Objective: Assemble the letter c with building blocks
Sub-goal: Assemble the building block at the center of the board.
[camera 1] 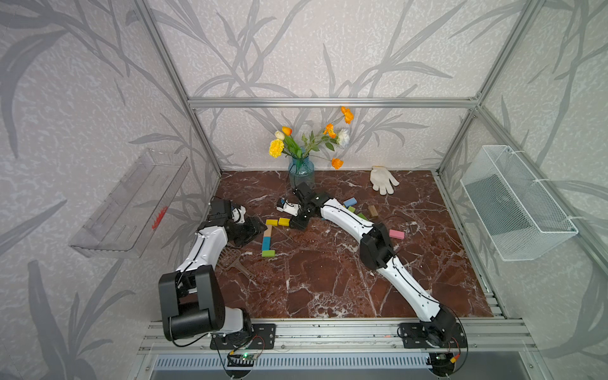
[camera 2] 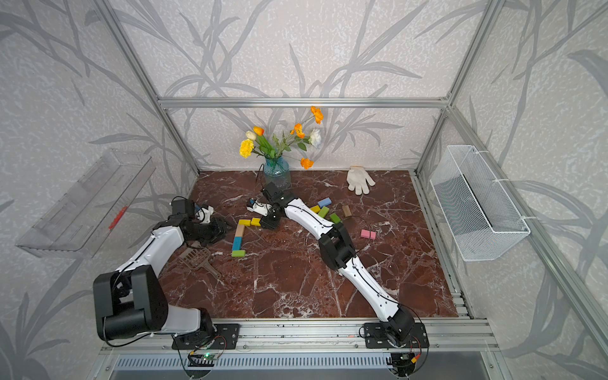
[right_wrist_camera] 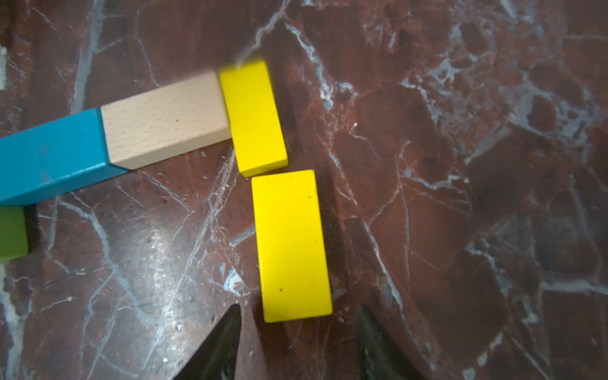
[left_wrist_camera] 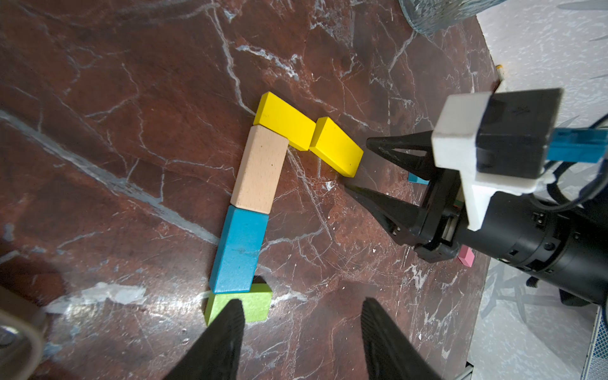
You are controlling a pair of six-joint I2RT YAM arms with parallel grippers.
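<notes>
The table (camera 1: 329,279) is showing a glossy, marble-patterned face and is catching glare. The tan block (left_wrist_camera: 260,171) is showing bare matt wood grain. The yellow blocks (right_wrist_camera: 289,243) are wearing smooth, faintly shiny paint, and the teal block (left_wrist_camera: 238,250) is wearing scuffed paint. The glove (camera 1: 383,180) is looking like knitted cloth, the vase (camera 1: 301,171) like textured glass, the basket (camera 1: 516,204) like white wire mesh, the tray (camera 1: 131,204) like clear plastic, and the frame (camera 1: 329,102) like brushed metal.

Left arm (camera 1: 207,243) and right arm (camera 1: 345,218): white link shells, black joint housings (camera 1: 376,246). A thin black cable (camera 1: 353,215) runs along each shell. Black base plates (camera 1: 265,335). Fingers (left_wrist_camera: 385,202): black, tapered, triangular cut-outs. Wrist bracket (left_wrist_camera: 460,131): white, with blue connector (left_wrist_camera: 575,148).
</notes>
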